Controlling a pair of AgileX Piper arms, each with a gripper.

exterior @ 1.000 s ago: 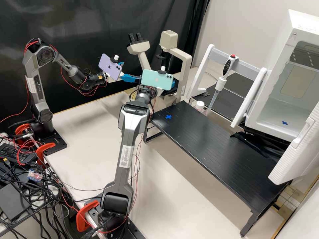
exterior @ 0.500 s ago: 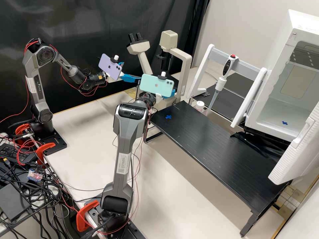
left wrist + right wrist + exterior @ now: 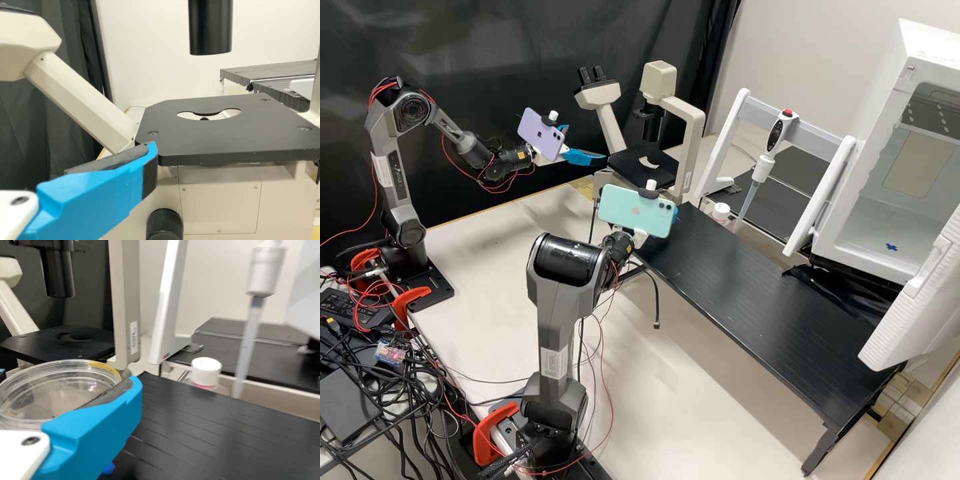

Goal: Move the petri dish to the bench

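The right gripper (image 3: 675, 213) is over the far left corner of the black bench (image 3: 753, 293), mostly hidden behind its green phone. In the right wrist view, the clear petri dish (image 3: 55, 390) lies between the blue fingers of the right gripper (image 3: 67, 382), held roughly level above the bench (image 3: 200, 435). A bit of the blue mark (image 3: 109, 468) peeks out below the near finger. Beside the microscope, the left gripper (image 3: 581, 143) has its fingers apart. In the left wrist view, the left gripper (image 3: 80, 165) is near the bare black microscope stage (image 3: 230, 135).
The microscope (image 3: 690, 140) stands behind the bench's left end. A pipette (image 3: 763, 160) hangs on a white stand beyond the bench, near a white-capped bottle (image 3: 720, 213). The open white incubator (image 3: 853, 227) is at the right, its door (image 3: 913, 300) reaching over the bench's right end.
My right arm has drawn back from the microscope stage towards the fixed camera, its gripper coming over the bench's corner and covering the blue mark. The left arm has stayed still.
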